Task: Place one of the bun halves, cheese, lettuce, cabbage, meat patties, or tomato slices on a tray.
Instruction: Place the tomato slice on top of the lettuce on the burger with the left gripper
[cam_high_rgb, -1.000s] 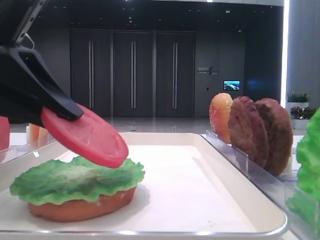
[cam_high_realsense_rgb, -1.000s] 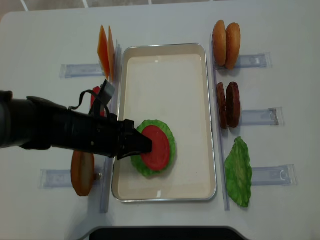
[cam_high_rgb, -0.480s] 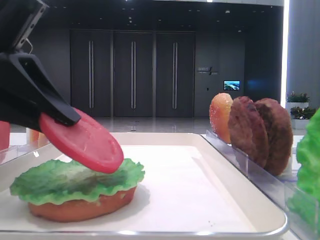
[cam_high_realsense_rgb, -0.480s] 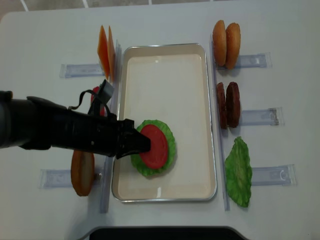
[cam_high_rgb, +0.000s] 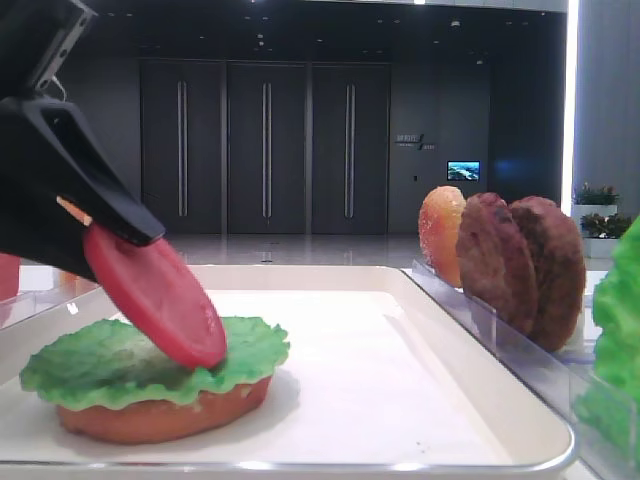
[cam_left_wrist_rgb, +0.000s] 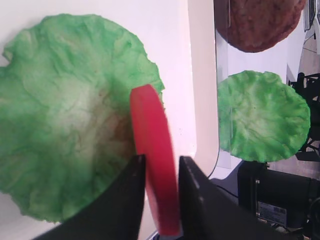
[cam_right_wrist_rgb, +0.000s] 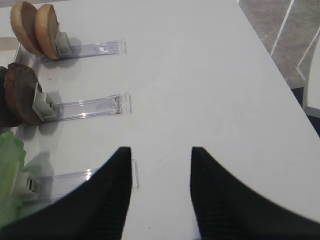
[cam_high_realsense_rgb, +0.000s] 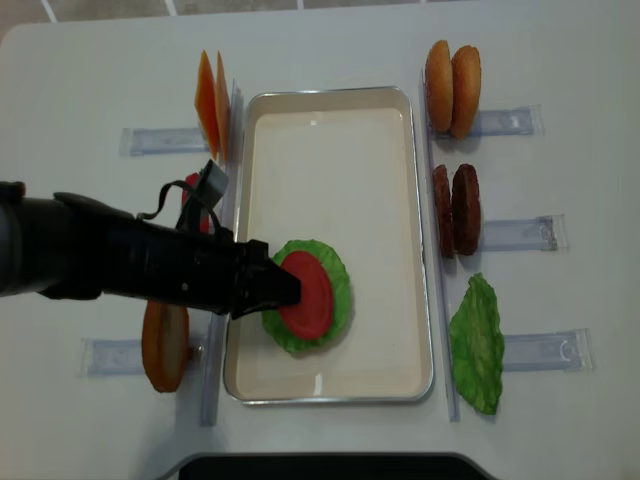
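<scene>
moved: tomato (cam_high_rgb: 155, 295) tipping lower, its edge now touching lettuce (cam_high_rgb: 150, 362) | left hand (cam_left_wrist_rgb: 157, 187) loosely pinching tomato | done: bun, lettuce on tray (cam_high_realsense_rgb: 330, 150) | left: releasing tomato | right hand (cam_right_wrist_rgb: 160, 192) spread, idling

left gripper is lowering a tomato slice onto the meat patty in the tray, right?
Not quite. The left gripper is lowering the tomato slice onto the lettuce that covers a bun half in the tray, not onto a meat patty. The meat patties stand outside the tray, as the overhead realsense view shows.
</scene>
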